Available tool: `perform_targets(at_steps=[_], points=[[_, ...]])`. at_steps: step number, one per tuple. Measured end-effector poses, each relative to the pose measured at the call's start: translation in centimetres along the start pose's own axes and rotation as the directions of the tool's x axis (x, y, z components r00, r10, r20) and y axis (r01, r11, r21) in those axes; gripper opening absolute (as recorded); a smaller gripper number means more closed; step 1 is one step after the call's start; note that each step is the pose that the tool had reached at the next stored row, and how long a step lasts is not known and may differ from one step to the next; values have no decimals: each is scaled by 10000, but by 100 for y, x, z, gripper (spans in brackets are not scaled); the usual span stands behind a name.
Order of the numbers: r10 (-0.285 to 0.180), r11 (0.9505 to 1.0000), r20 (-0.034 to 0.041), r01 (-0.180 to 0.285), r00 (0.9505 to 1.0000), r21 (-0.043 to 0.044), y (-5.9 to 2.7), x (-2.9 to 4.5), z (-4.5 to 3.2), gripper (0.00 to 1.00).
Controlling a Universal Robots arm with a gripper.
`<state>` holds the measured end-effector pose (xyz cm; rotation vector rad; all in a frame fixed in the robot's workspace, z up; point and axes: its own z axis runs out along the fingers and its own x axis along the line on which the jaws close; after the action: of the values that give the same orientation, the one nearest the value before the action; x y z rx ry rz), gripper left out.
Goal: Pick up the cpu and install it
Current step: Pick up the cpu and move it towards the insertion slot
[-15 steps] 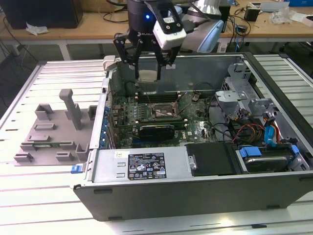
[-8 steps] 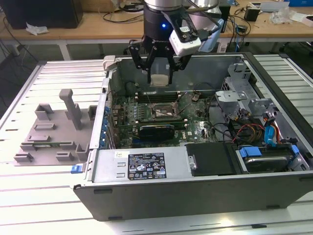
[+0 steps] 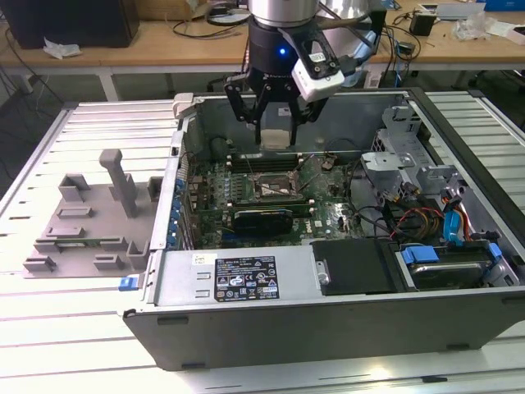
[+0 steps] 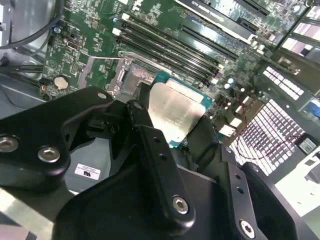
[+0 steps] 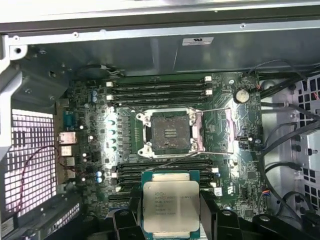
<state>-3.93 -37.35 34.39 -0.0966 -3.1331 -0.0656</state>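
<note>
First wrist view gives you the cpu (image 5: 171,207) most plainly: a flat square chip, metal lid up, with a thin green rim around it, held level in the air over the motherboard (image 5: 235,165). Treat it as light and stiff but delicate. The lid is smooth and probably slippery, and the underside contacts would not forgive a scrape or a drop. The edges are the place to hold it, and that is where it is held.

Your claw (image 5: 171,222) is closed on the cpu, with a dark finger pressed against each of two opposite sides and the lid left bare between them. The second wrist view shows the same pinch, with the fingers (image 4: 145,125) hugging the chip's rim.

In the exterior view the arm comes straight down from above, wrist vertical, with the claw (image 3: 276,138) hanging over the far part of the open computer case (image 3: 246,316).

The socket (image 5: 171,134) lies open and bare, its frame lifted, and the cpu is well clear of it, not yet seated. Memory slots run along both sides of it.

On the exterior view's left, a grey tray (image 3: 86,222) sits on the desk (image 3: 74,345) beside the case.
</note>
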Motion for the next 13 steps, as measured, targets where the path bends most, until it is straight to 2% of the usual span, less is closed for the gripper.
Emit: perform_targets(at_steps=[2, 5, 10, 11, 13], points=[[-87, 10000, 134, 87, 9999, -7, 1, 0, 28, 54], [-204, 9998, 240, 205, 9995, -13, 6, 0, 59, 54], [-380, 9993, 373, 381, 9986, -16, 24, 1, 110, 54], [-459, 9989, 410, 460, 9981, -14, 51, 3, 139, 54], [-551, 9985, 429, 552, 9976, -17, 120, 6, 190, 54]])
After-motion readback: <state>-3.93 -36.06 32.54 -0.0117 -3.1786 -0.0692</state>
